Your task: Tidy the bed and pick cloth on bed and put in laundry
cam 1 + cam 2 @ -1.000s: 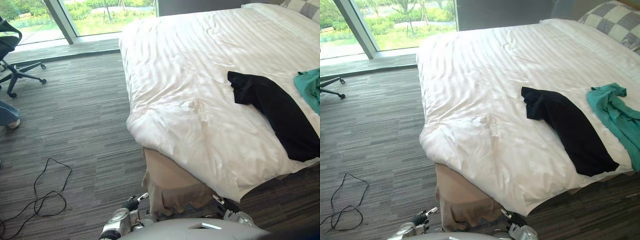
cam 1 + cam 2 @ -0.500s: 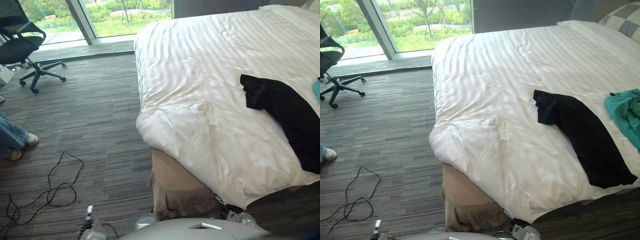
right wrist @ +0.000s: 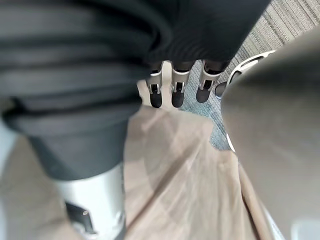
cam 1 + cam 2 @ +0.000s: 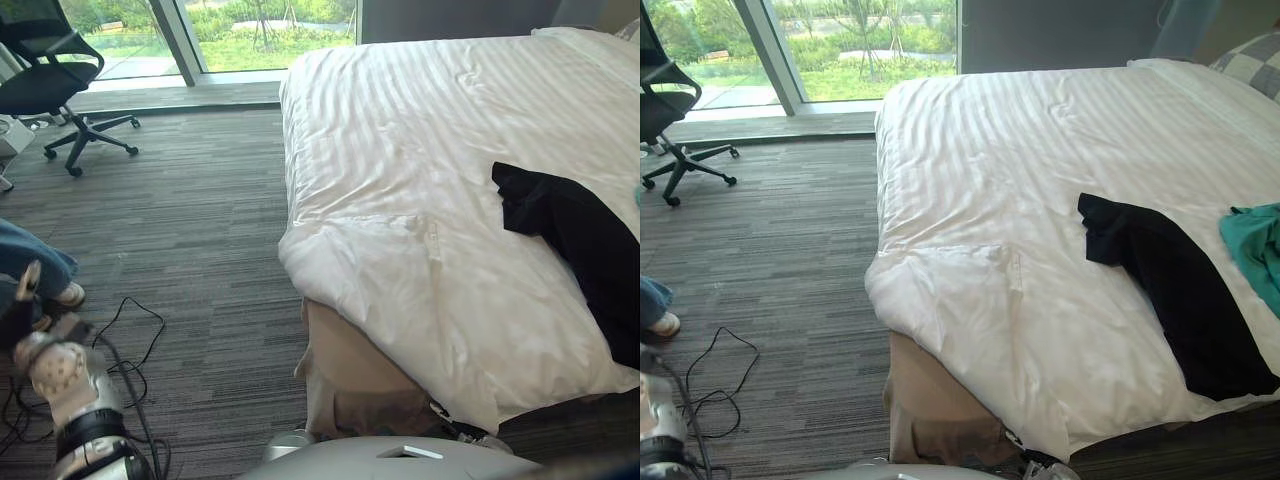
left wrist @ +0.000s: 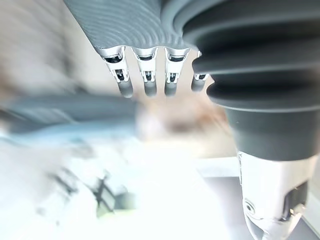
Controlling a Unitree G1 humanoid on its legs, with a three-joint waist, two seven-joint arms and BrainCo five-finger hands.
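Observation:
A black cloth lies spread on the white duvet of the bed, near the bed's right side. Beside it, at the far right, lies a teal cloth. My left hand is raised at the lower left, over the carpet and well away from the bed. Its fingers hang relaxed and hold nothing. My right hand is low by the bed's near corner, its fingers loose and empty next to the tan bed skirt.
A black office chair stands by the window at the back left. A person's leg in jeans and a shoe is at the left on the grey carpet. A checked pillow lies at the bed's head.
The camera has swung, so the bed sits further right in the picture. My left hand has risen into sight at the lower left. The cloths have not moved.

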